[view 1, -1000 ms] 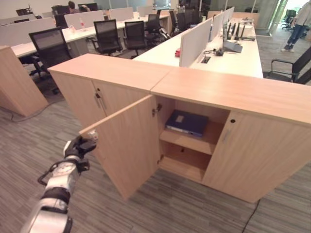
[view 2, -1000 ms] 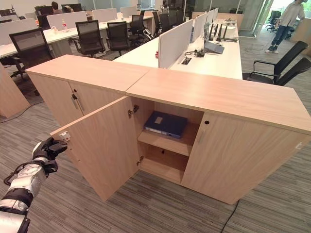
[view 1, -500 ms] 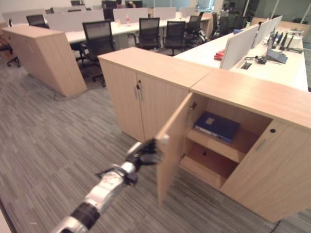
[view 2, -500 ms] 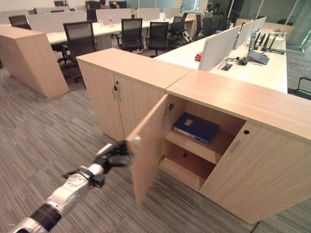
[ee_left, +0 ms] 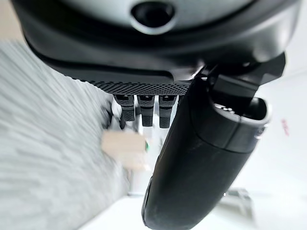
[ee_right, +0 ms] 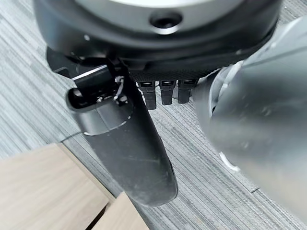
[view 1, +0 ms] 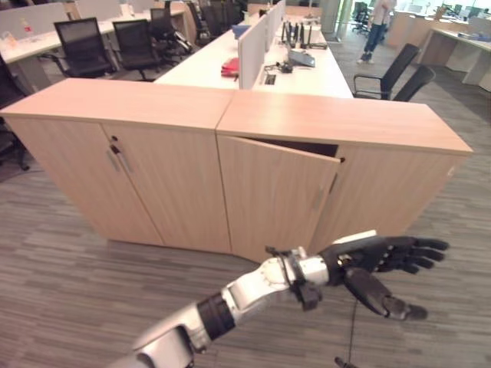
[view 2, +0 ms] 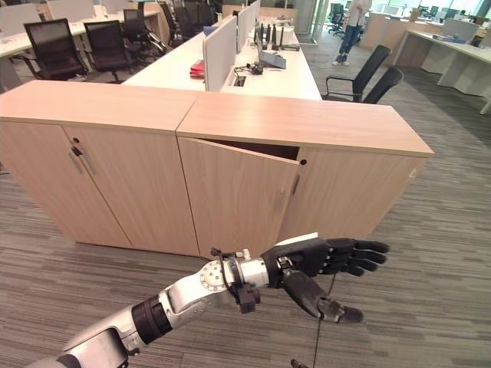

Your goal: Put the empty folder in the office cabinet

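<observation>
Office cabinet (view 2: 253,123): door (view 2: 234,203) slightly ajar, folder hidden inside; left hand (view 2: 318,257) before it, apart, fingers straight, holding nothing; right hand (ee_right: 144,158) fingers extended.

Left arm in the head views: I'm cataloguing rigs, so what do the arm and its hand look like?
The left arm is a silver-grey tube with a black band partway along and a black collar with small fittings at the wrist. The left hand is dark, nearly black, with segmented fingers, a thick thumb, and a white strip along its upper edge.
</observation>
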